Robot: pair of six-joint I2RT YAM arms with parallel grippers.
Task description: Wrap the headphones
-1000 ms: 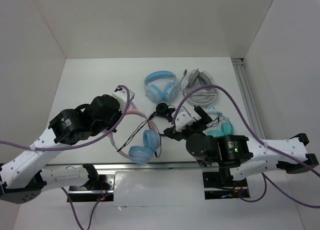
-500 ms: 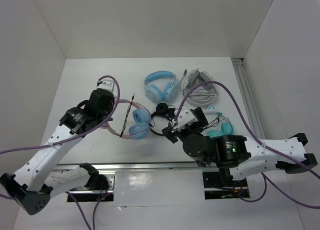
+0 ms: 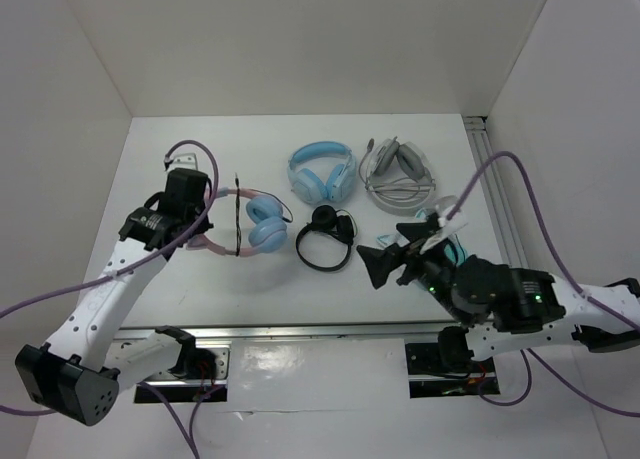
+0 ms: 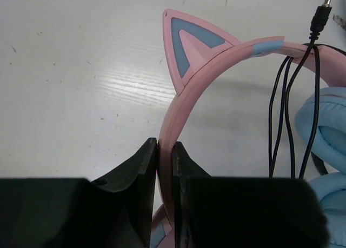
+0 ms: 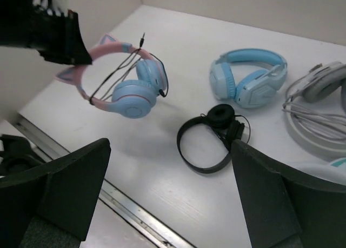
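Headphones (image 3: 264, 225) lowered from lower centre to centre-left of top view, pink headband pinched in left gripper (image 4: 165, 148), arm stretched forward. Right gripper (image 3: 386, 264) pulled back lower right, jaws spread, empty.

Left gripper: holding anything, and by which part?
The headphones, pinched on the pink headband just below a cat ear. The right gripper is open and empty.

Your left gripper (image 4: 165, 151) holds the headphones (image 3: 250, 224) by the band over the tabletop's (image 3: 200, 149) left half. A small pair (image 3: 325, 219) lies just right at centre, a larger pair (image 3: 320, 171) behind it, and a corded pair (image 3: 400, 174) further right, toward the far edge.
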